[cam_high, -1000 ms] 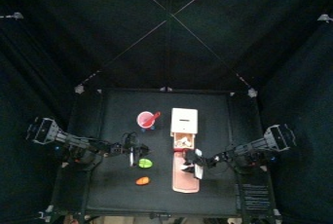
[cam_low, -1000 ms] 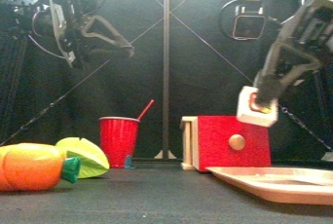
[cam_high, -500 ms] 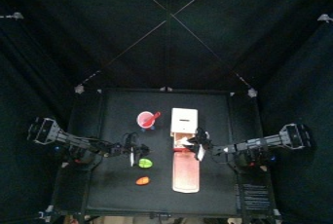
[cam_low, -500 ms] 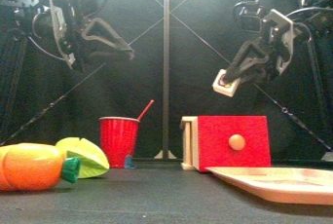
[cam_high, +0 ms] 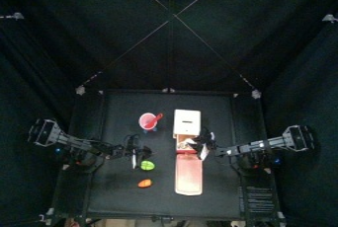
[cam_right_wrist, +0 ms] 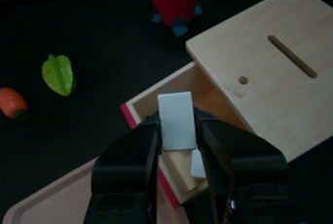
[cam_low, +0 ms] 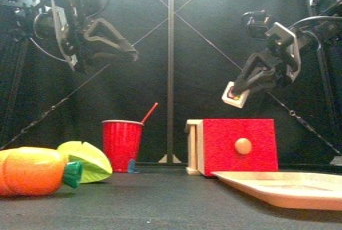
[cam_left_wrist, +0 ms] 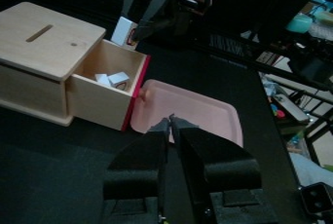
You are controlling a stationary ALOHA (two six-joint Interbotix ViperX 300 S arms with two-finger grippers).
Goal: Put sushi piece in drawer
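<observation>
My right gripper is shut on a white sushi piece. It holds it in the air above the cream box cabinet where the drawer comes out. The front view shows the piece well above the red, knobbed panel. In front of the drawer, a long pale pink tray reaches toward the table's front; it also shows in the left wrist view. White bits lie in the cabinet's open compartment. My left gripper is shut and empty, raised at the left.
A red cup with a straw stands left of the cabinet, also seen from above. A green piece and an orange piece lie left of the tray, near and large in the front view.
My right gripper has lifted the white piece up and left from beside the red panel, then dipped a little. The left arm has not moved.
</observation>
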